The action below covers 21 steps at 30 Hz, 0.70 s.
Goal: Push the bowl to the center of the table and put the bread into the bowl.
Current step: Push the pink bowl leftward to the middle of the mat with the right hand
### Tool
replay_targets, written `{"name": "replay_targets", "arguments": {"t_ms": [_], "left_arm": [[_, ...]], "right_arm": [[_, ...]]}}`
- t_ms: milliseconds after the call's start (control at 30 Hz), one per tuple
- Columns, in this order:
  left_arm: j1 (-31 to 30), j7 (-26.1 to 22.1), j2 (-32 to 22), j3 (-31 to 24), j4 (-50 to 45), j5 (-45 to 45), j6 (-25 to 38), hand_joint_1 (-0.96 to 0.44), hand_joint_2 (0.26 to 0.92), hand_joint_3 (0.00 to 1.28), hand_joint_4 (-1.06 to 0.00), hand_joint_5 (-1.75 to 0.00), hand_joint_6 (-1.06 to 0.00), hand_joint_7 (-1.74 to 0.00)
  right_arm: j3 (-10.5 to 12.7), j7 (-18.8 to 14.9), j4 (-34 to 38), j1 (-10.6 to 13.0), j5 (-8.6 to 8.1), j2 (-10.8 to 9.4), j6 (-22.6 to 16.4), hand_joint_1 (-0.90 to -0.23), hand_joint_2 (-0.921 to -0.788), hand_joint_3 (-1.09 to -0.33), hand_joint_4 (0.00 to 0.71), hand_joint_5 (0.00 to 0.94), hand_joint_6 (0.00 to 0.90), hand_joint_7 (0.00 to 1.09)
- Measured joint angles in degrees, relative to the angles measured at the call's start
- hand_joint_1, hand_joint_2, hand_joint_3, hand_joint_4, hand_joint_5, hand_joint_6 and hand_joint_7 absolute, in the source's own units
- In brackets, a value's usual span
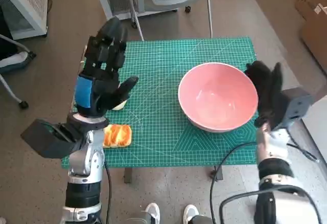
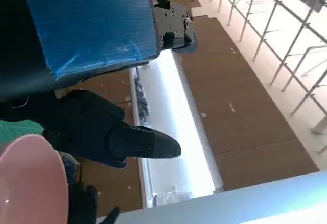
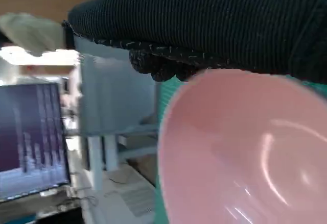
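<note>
Head view: pink bowl [image 1: 218, 96] seated right of tabletop [image 1: 153, 60] centre. Right hand [image 1: 266, 92] set against bowl's outer right rim, fingers spread, nothing held. Bread [image 1: 117, 135] found left of bowl, near front edge, beneath raised left hand [image 1: 102, 76], fingers apart.

Left wrist view: bowl rim [image 2: 30, 183] glimpsed; fingers [image 2: 127, 142] confirmed empty.

Right wrist view: glove [image 3: 214, 25] noted just beside bowl [image 3: 245, 152]; contact not confirmed. Leftward push judged next.

The gloved right hand [image 3: 214, 25] spans twelve o'clock; the pink bowl [image 3: 245, 152] fills four o'clock beneath.
</note>
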<state>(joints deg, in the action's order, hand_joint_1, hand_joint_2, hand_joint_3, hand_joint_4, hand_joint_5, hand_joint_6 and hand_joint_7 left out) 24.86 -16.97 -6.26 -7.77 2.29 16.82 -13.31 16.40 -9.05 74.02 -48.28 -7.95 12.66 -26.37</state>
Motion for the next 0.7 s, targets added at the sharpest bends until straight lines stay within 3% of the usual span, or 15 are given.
{"name": "replay_targets", "arguments": {"t_ms": [400, 700], "left_arm": [[-1.6, 0.6, -0.5, -0.4, -2.1, 0.0, 0.9, -0.45, 0.921, 0.18, -0.04, 0.00, 0.00, -0.45], [-3.2, 1.6, -0.9, -0.9, -4.0, -0.8, 0.9, -0.48, 0.921, 0.18, -0.05, -0.01, 0.00, -0.46]], "right_arm": [[0.4, -1.3, 0.0, -0.7, -0.31, -5.3, 2.7, -0.344, -0.921, -0.579, 0.285, 0.007, 0.392, 0.01], [0.0, -2.2, -0.3, -4.0, -0.27, -8.3, 4.4, -0.351, -0.921, -0.596, 0.274, 0.000, 0.382, 0.00]]}}
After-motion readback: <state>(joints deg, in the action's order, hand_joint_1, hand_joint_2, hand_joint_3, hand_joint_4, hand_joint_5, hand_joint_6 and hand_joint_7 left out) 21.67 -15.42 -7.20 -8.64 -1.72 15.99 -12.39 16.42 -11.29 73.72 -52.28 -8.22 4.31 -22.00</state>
